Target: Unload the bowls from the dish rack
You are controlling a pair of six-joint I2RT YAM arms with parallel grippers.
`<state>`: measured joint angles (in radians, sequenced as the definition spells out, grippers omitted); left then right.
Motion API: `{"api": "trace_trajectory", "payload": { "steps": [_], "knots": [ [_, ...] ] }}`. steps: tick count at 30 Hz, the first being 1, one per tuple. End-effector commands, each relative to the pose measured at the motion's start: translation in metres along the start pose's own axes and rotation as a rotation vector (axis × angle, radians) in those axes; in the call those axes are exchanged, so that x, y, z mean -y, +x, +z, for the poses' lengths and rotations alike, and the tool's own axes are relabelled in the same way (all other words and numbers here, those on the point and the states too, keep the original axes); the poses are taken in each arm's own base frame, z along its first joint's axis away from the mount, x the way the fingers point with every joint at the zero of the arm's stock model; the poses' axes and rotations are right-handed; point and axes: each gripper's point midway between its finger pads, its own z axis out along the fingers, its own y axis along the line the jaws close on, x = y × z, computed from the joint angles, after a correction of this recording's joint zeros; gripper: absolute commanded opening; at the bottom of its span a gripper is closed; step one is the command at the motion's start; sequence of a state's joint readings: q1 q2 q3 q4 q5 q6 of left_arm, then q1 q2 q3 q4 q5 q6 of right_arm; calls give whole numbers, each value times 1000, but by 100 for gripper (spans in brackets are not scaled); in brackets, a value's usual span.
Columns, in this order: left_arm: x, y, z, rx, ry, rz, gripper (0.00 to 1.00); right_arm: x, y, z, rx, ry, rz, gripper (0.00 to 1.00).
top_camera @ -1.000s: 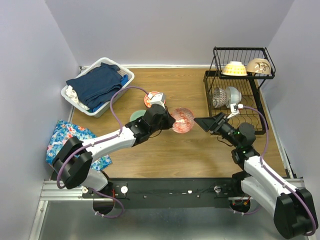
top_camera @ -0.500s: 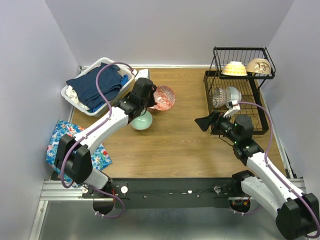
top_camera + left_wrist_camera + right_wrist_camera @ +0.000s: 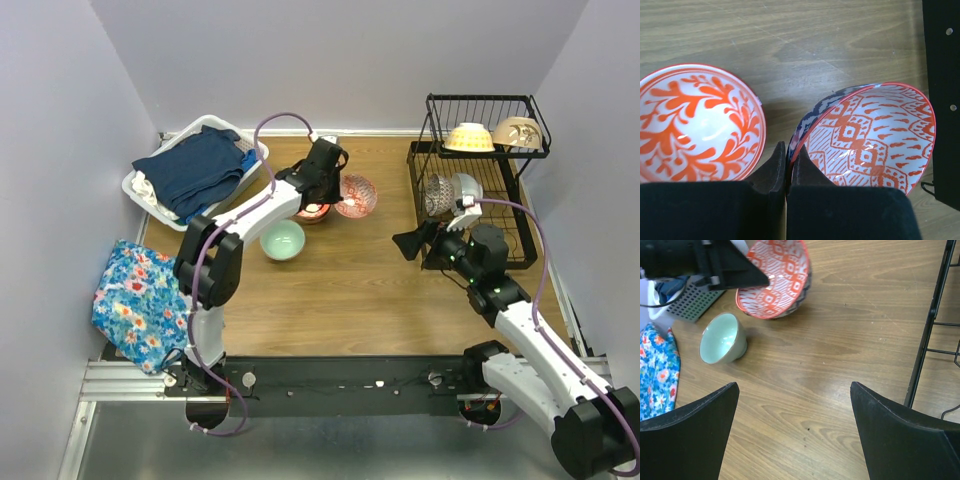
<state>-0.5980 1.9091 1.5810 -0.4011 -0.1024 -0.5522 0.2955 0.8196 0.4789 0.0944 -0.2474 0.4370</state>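
The left claw (image 3: 787,150) pinches the rim of a red patterned bowl (image 3: 865,135) at the table's (image 3: 350,300) far middle, beside a floral bowl (image 3: 695,125). The right claw (image 3: 794,387) gapes wide, empty. The dish rack (image 3: 415,160), far right, holds a cream bowl (image 3: 469,137) and a beige bowl (image 3: 517,132) on top, two bowls (image 3: 437,195) below.

Left arm (image 3: 250,205) stretched far forward, left black two-finger gripper (image 3: 786,150) clamped tight on rim of tilted red-patterned ceramic bowl (image 3: 865,135); right arm (image 3: 520,320) bent at elbow, right gripper (image 3: 794,390) spread wide, pointing leftward.
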Motion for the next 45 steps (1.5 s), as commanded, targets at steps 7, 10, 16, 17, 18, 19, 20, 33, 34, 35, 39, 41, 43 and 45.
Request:
{"api": "trace_trajectory", "payload": {
  "steps": [7, 10, 16, 17, 18, 19, 20, 33, 34, 35, 39, 41, 43, 45],
  "knots": [
    [26, 10, 56, -70, 75, -81, 2, 3, -2, 2, -21, 26, -32, 100],
    [24, 18, 72, -89, 65, -95, 6, 3, -2, 3, -22, 30, -34, 100],
    [15, 28, 95, -114, 40, -120, 10, 4, 0, 4, -30, 32, -34, 100],
    [14, 28, 97, -113, 38, -123, 11, 4, 0, 4, -34, 30, -33, 100],
    [13, 28, 98, -114, 37, -125, 15, 5, -1, 4, -31, 32, -35, 100],
    [16, 31, 98, -126, 56, -126, 17, 4, -1, 4, -32, 30, -35, 100],
    [15, 31, 98, -128, 55, -127, 20, 4, -1, 4, -33, 31, -36, 100],
    [40, -3, 39, -45, 172, -121, 65, 21, -21, -1, 7, 151, -109, 100],
    [46, -14, 24, -17, 195, -117, 66, 22, -24, -2, 17, 160, -109, 100],
    [46, -13, 19, -15, 199, -110, 70, 25, -25, -3, 22, 178, -111, 100],
    [49, -25, -18, 45, 219, -66, 81, 31, -34, -5, 40, 225, -115, 100],
    [44, -28, -43, 86, 225, -44, 84, 31, -39, -5, 41, 236, -121, 100],
    [39, -39, -71, 154, 222, -27, 92, 39, -48, -4, 56, 296, -130, 100],
    [19, -26, -80, 163, 166, 12, 99, 48, -48, -3, 46, 342, -139, 100]
  ]
}}
